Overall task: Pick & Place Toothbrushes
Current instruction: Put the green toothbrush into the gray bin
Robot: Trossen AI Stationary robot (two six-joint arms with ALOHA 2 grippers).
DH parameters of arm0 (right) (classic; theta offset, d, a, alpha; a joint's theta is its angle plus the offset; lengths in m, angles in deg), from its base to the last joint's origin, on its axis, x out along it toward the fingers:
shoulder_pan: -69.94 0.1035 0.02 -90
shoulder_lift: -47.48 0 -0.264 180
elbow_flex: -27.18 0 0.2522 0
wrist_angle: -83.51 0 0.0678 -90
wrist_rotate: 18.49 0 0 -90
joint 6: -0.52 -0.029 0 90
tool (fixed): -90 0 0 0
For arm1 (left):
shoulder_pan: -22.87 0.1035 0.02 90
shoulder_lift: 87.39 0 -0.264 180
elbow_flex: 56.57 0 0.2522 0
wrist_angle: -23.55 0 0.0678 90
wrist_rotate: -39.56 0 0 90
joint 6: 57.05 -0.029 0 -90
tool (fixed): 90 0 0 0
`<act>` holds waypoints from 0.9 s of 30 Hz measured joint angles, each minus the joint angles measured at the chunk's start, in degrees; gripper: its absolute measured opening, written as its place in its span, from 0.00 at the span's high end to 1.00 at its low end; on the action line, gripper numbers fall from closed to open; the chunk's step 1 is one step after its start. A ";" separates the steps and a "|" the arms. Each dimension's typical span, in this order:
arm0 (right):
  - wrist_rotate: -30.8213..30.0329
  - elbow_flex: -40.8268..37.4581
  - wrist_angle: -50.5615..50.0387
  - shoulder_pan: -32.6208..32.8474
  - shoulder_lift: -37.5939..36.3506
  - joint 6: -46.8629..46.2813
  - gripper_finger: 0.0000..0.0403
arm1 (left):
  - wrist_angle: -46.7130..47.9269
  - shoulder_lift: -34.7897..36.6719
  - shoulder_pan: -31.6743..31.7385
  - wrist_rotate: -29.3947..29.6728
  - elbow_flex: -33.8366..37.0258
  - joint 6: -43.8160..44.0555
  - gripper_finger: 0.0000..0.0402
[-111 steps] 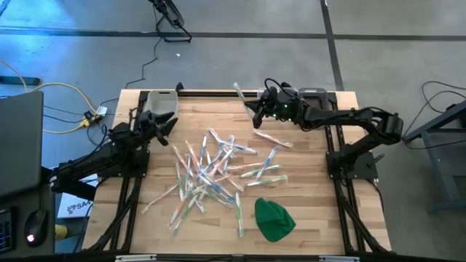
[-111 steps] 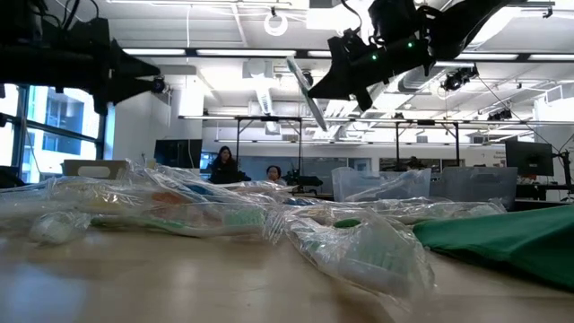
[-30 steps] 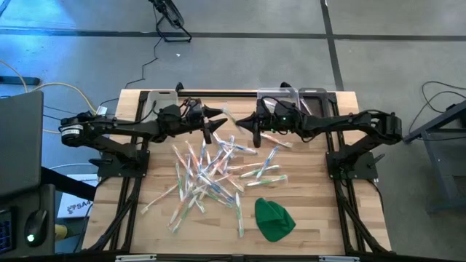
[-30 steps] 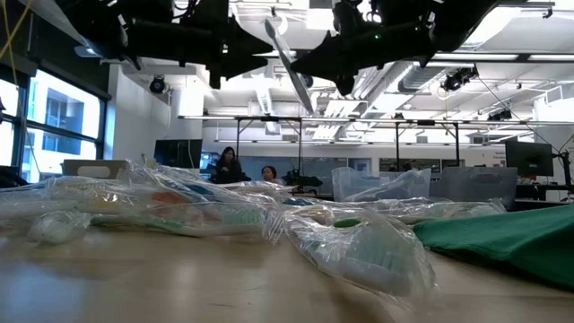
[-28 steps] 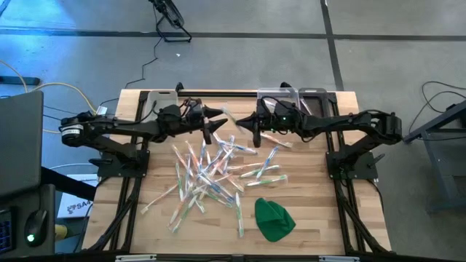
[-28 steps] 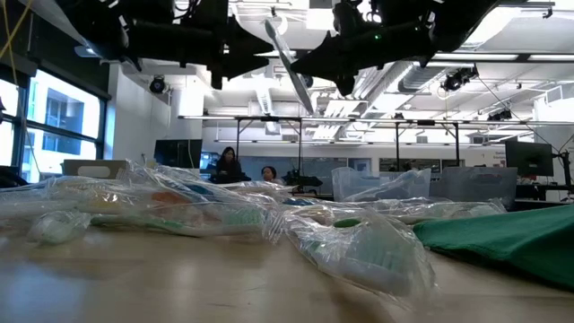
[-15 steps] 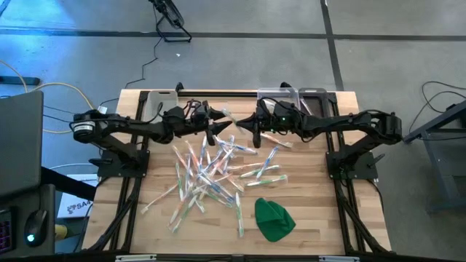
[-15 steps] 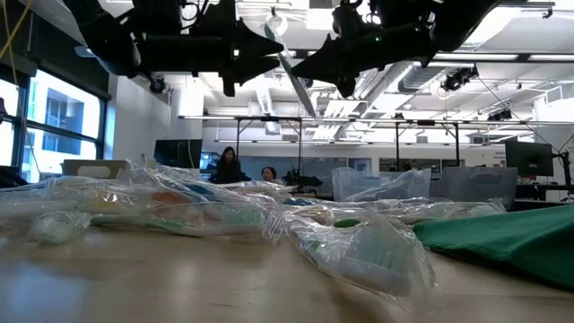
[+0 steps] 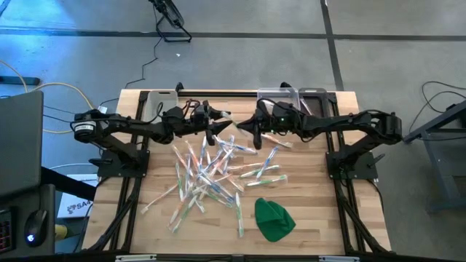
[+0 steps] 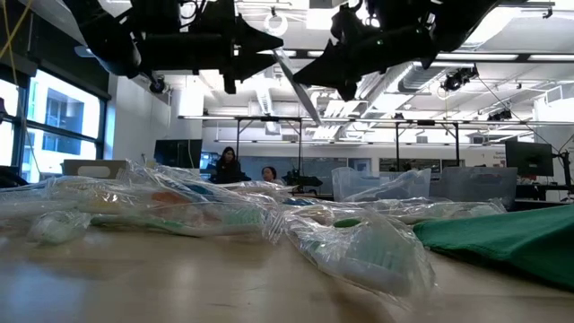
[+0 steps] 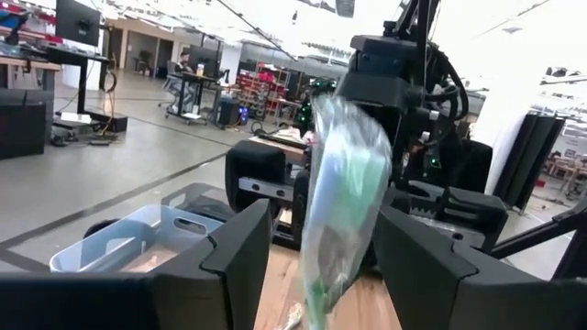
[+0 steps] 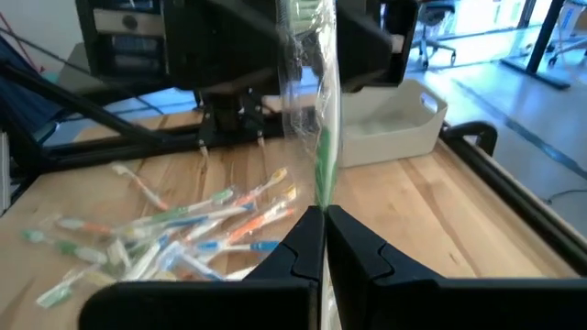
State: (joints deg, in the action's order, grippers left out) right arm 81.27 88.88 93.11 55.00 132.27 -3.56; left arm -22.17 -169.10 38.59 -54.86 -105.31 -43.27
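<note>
The left gripper [image 9: 221, 125] has moved in, its open jaws now straddling the toothbrush [image 11: 341, 197]. The right gripper [image 12: 325, 240] still pinches it.

Two dark, near-black jointed arms, the left arm [image 9: 124, 128] and the right arm [image 9: 349, 124], are built of slim links between bulkier rounded joint housings. A pale ring-shaped fitting [image 9: 82, 126] marks the left arm's rear joint. Thin cables loop above the left wrist [image 9: 191, 106]. Each arm ends in blocky, matte-black angular fingers [image 11: 238, 252]. Small green lights [image 10: 381, 38], possibly indicator LEDs, glow on the right wrist housing.
</note>
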 joint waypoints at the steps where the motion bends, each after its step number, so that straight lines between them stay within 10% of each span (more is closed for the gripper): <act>1: 0.77 0.02 -0.26 0.00 0.00 0.00 0.99 | 0.00 0.00 0.00 0.00 0.00 0.00 0.54; 20: 2.22 0.02 1.19 0.00 0.00 -0.13 0.99 | 1.79 0.02 0.00 -0.11 0.00 -0.42 0.54; 27: 2.21 0.02 1.24 0.00 0.00 -0.15 0.99 | 2.27 0.02 -0.02 -0.11 0.00 -0.42 0.69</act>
State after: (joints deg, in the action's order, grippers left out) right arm 83.48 88.90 94.35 55.00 132.27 -3.71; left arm -19.90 -169.08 38.57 -54.97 -105.31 -43.69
